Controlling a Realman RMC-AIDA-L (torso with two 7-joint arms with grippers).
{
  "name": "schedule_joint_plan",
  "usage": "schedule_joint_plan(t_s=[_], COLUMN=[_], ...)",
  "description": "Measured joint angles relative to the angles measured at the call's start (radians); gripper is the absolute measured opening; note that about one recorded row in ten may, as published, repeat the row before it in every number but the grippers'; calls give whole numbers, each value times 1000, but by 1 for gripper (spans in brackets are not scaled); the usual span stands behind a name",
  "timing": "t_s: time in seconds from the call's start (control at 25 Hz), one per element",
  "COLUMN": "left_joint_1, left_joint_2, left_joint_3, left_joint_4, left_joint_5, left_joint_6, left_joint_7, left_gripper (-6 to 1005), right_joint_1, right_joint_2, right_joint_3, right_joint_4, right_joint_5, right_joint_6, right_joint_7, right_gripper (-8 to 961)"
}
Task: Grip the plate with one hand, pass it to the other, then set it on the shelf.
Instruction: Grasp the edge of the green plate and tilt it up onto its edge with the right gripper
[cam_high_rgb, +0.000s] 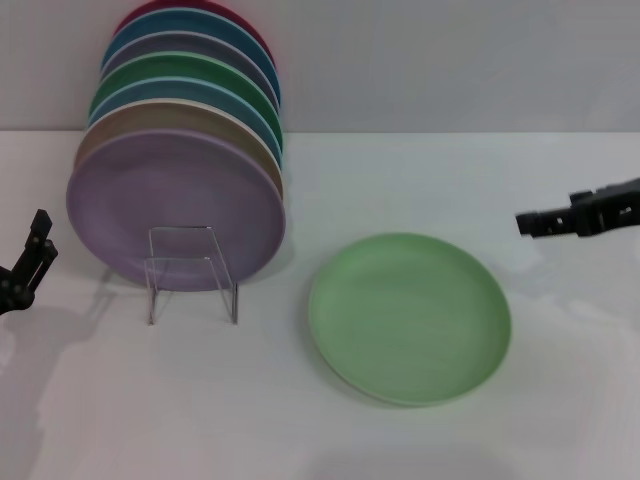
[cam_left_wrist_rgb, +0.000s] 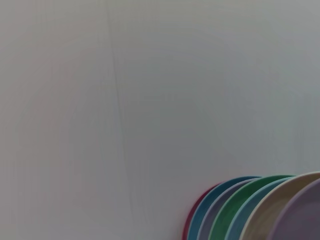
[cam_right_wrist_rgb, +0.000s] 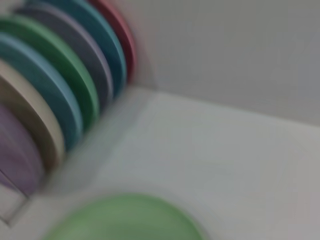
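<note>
Plate flat on table | left jaws, right jaws: cannot tell | no writing

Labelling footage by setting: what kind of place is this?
Probably a lab test bench, not a kitchen: a bare white table, a plain wall, a metal wire rack of coloured plates, one mint-green plate lying flat.

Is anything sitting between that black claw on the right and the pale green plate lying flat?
Nothing visible. Bare white table lies between the right gripper and the round light mint-green plate; the metal wire rack stands off to the plate's left.
</note>
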Motion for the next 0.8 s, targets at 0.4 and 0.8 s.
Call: schedule_joint_plan(t_s=[0.4,0.8], left_joint_1=[2,-1], left_joint_2=[0,0], left_joint_3=[0,2], left_joint_4=[1,1], left_joint_5=[-1,3], left_joint_6=[-3,-4], left_joint_7=[-2,-2], left_gripper=[788,782], right_joint_1=[148,239], right_joint_2=[2,5], right_joint_3=[-2,-20], right_joint_4=[-233,-423], right_joint_5=[-150,-209], right_joint_6=[0,-80], right_joint_7=[-10,-32], right_gripper=[804,790])
